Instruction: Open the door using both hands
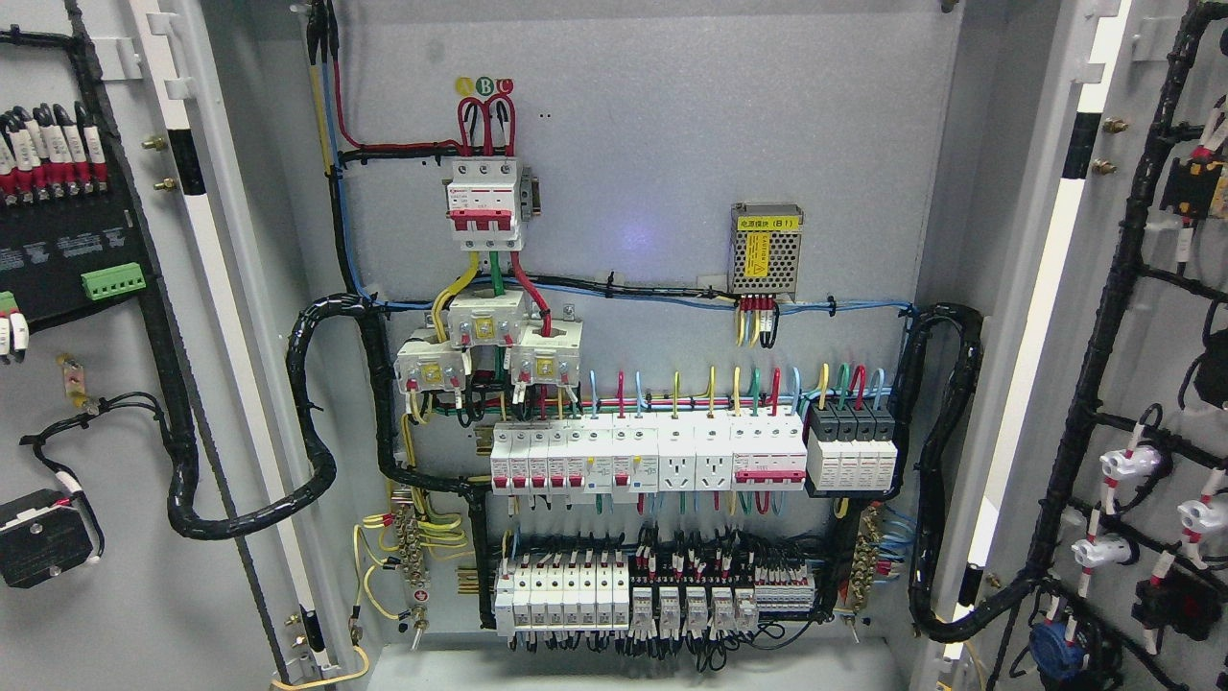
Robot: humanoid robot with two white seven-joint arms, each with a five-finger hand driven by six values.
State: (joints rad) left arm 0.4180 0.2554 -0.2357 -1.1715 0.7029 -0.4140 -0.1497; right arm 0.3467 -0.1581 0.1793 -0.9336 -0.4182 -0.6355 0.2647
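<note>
**Both cabinet doors stood swung wide, no robot hand in frame**

Grey sheet steel filled my head view: the back panel (652, 144) of an electrical cabinet, seen straight on. The left door (106, 384) was folded out to the left edge of the picture and the right door (1142, 384) to the right edge, so I saw the inner face of each. Both were pale grey with a white strip and short black patches along the inner edge. Black wrapped cable looms (317, 403) looped from each door into the box.

On the left door's inside I saw a black terminal block (58, 240) with red-tipped wires and a small green connector (113, 280). The right door carried white lamp holders (1127, 465) strung on black cable.

Inside, a three-pole main breaker (486, 206) with red toggles sat high at centre-left, under markers lettered A, B and C. Three white current transformers (489, 350) hung below it. A perforated metal power supply (766, 248) with a yellow label was mounted to the right. A row of white breakers and sockets (652, 456) ran across the middle, with a second row of breakers and relays (624, 590) beneath.

Neither arm nor hand showed anywhere, so I could not tell how the fingers were set.
</note>
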